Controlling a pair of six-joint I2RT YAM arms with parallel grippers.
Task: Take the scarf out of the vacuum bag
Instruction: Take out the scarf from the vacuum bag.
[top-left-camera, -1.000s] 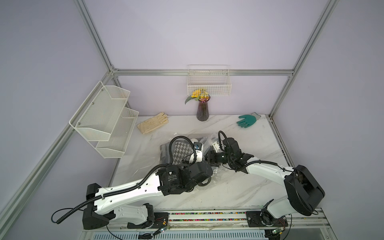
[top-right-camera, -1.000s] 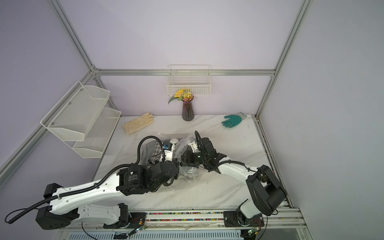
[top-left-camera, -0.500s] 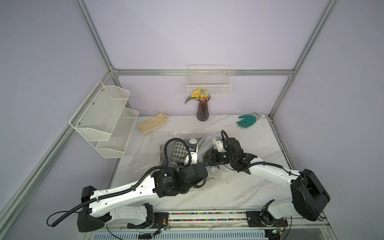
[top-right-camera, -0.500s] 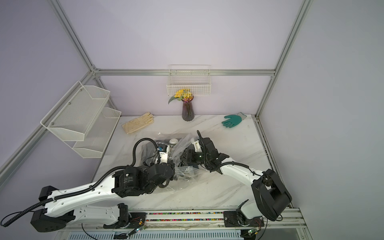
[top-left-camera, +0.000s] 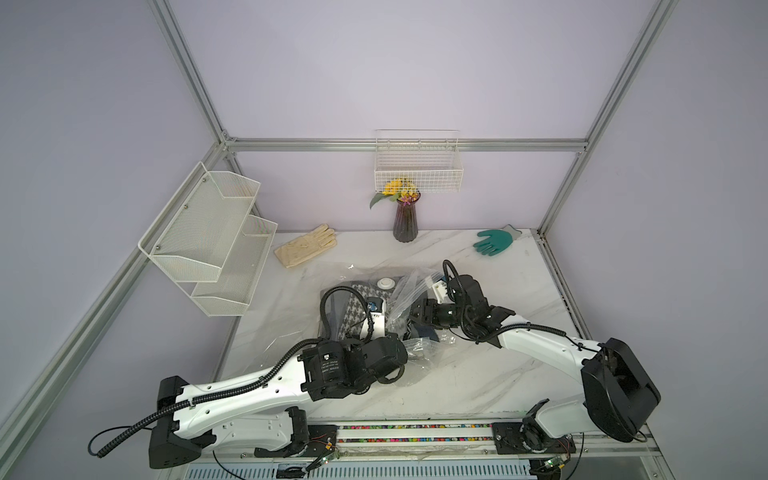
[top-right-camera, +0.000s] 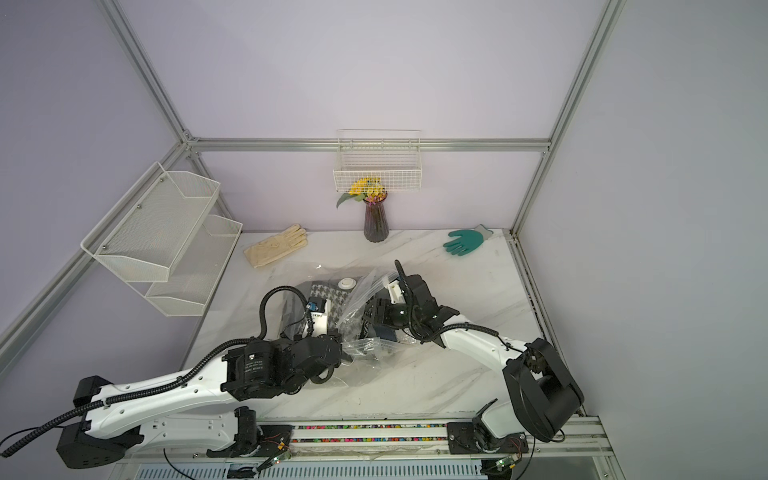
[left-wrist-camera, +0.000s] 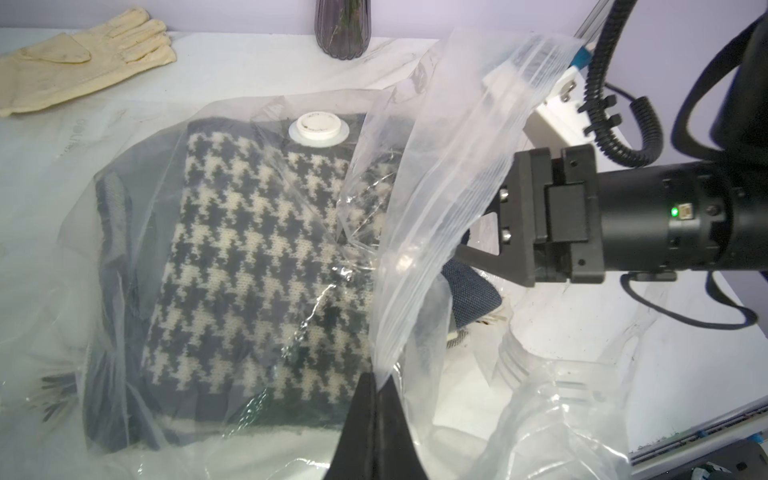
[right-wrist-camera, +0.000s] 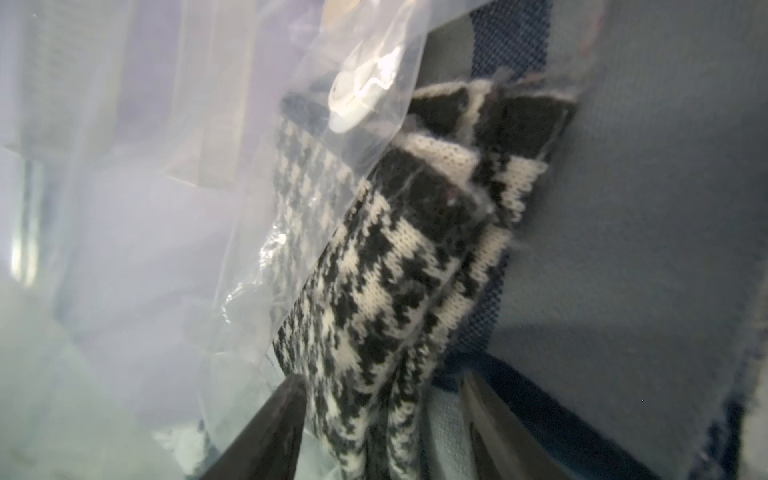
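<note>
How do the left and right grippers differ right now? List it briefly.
The left gripper is shut, pinching the raised flap of the vacuum bag; the right gripper is open, jaws either side of the scarf. The left gripper grips from outside the bag; the right gripper reaches into its mouth. Both are black.

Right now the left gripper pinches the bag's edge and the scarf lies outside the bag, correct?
No. The left gripper pinches the vacuum bag at its edge, but the scarf lies inside it, under plastic, as the left wrist view shows.
</note>
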